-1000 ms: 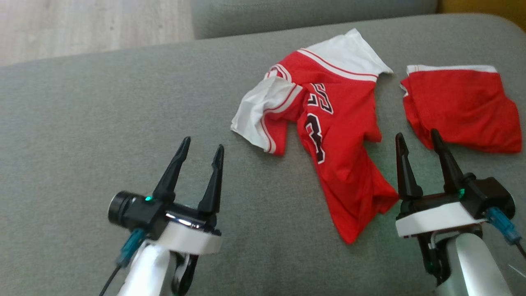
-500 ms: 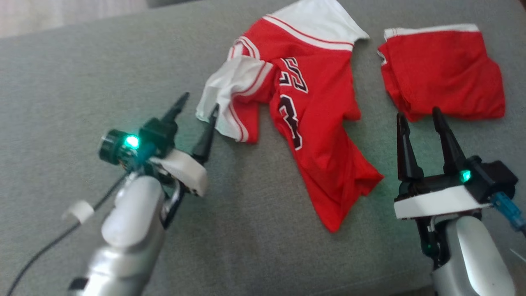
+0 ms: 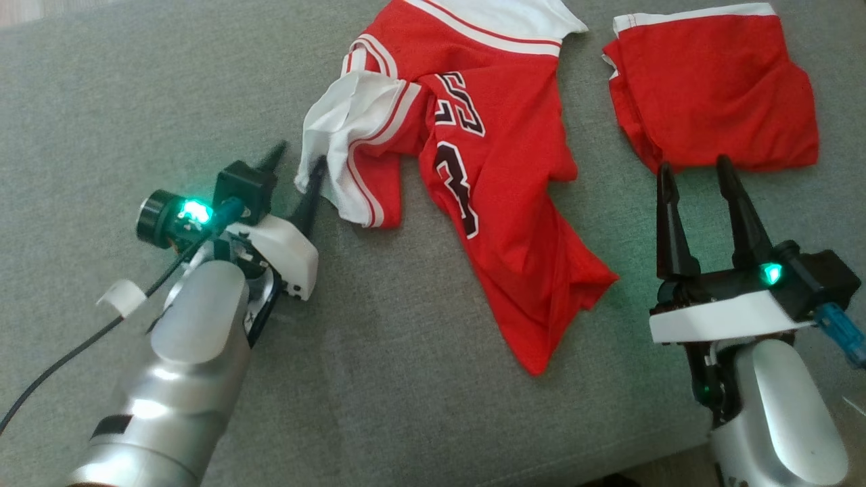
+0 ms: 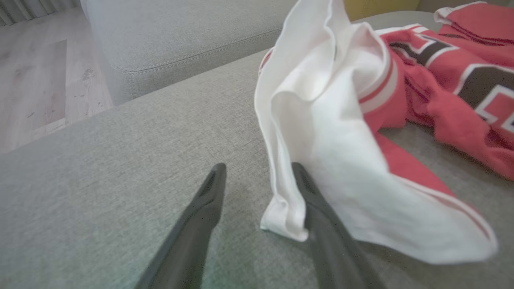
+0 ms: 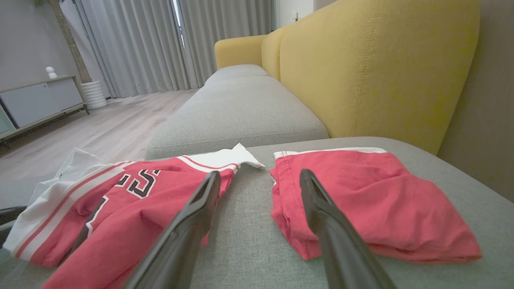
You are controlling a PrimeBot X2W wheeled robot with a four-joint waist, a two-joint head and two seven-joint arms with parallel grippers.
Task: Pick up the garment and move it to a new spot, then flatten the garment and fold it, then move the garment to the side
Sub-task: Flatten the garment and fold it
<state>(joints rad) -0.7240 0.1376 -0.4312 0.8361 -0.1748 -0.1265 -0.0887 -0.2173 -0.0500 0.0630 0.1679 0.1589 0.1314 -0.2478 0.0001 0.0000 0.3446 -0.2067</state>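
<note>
A crumpled red jersey [image 3: 500, 203] with white trim and dark numbers lies on the grey sofa cushion [image 3: 406, 379]. My left gripper [image 3: 298, 162] is open at the jersey's white sleeve [image 4: 321, 132]; in the left wrist view the sleeve's lower corner [image 4: 281, 220] sits between the two fingers, touching the right one. My right gripper [image 3: 697, 172] is open and holds nothing, hovering over bare cushion between the jersey's lower hem and the folded red shorts [image 3: 710, 88]. In the right wrist view the jersey [image 5: 120, 200] is left of the fingers and the shorts [image 5: 373, 200] right.
Wooden floor [image 4: 40, 80] lies beyond the cushion's far edge, and another grey seat cushion [image 5: 241, 112] continues past it. A yellow sofa back [image 5: 373, 68] rises to the right. The cushion left of the jersey is bare fabric.
My left arm has reached forward to the jersey's white sleeve, its fingers now astride the sleeve's corner. The head camera has tilted, shifting the whole scene upward. The right gripper has stayed open.
</note>
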